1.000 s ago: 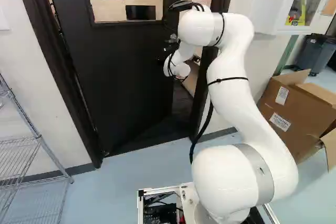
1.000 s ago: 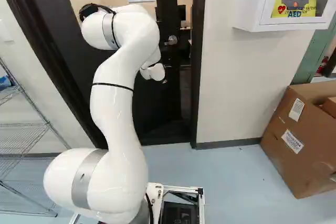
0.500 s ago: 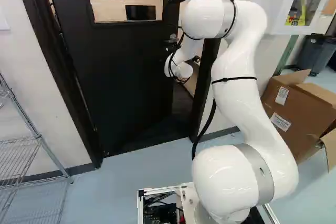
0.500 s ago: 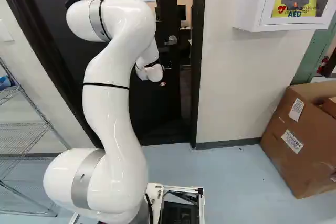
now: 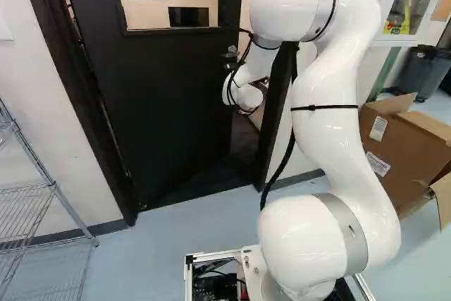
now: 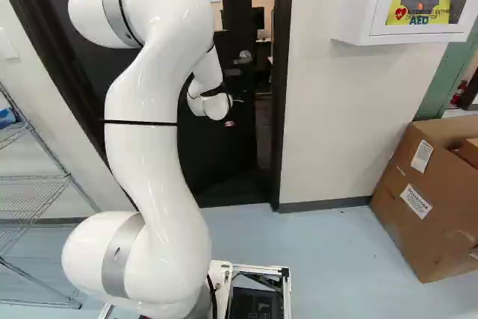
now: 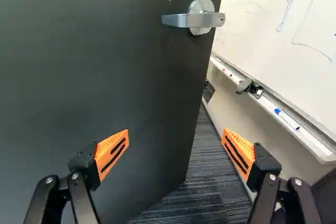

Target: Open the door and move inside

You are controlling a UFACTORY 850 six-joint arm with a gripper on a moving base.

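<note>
The dark door (image 5: 162,103) stands ajar, swung inward, with a gap along its handle side. Its silver lever (image 7: 194,20) is level and untouched, farther ahead than the fingertips in the wrist view; the right base view shows the lever (image 6: 243,57) beyond the arm's wrist. My gripper (image 5: 259,88) is mostly hidden behind the wrist in the left base view. Seen from the wrist, the gripper (image 7: 176,148) is open and empty, its orange pads wide apart. One finger is over the door face, the other over the opening, and the door's free edge lies ahead between them.
Black door frame (image 6: 279,110) borders the opening. Through the gap are dark carpet (image 7: 210,166) and a whiteboard (image 7: 273,19) with a marker tray. A wire shelf (image 5: 49,195) stands left, a cardboard box (image 6: 429,192) right, below a white wall cabinet (image 6: 358,5).
The arm has drawn back toward the base, its upper bend rising and looming nearer in both base views, the wrist shifting slightly. Base and door have stayed in place.
</note>
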